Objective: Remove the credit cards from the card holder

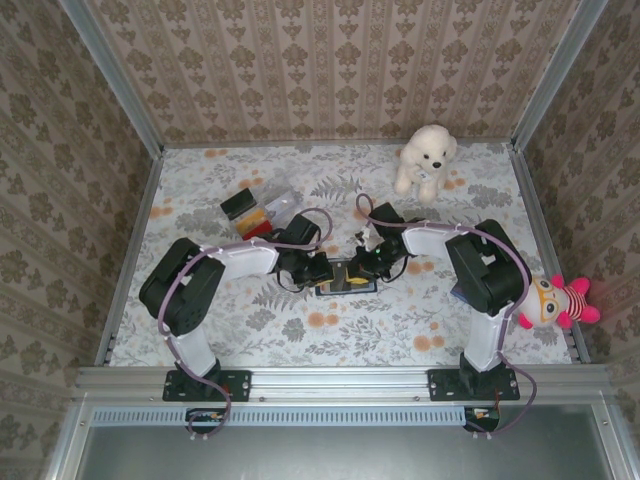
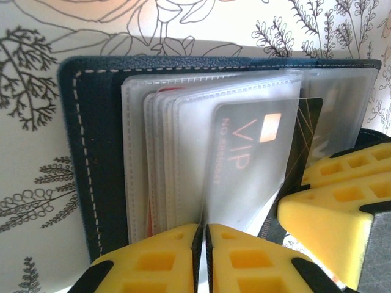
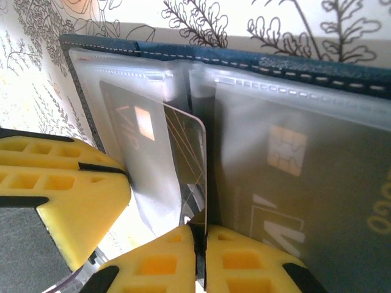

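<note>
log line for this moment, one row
phase: card extraction | left gripper: shut on clear sleeve | right gripper: shut on black card, partly out of sleeve | card holder: open

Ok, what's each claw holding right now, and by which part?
Left claw pinches the near edge of a clear sleeve in the card holder. Right claw pinches the near edge of the black card sticking out of that sleeve.

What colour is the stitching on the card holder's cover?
White stitching on the navy card holder, best seen from the left wrist.
</note>
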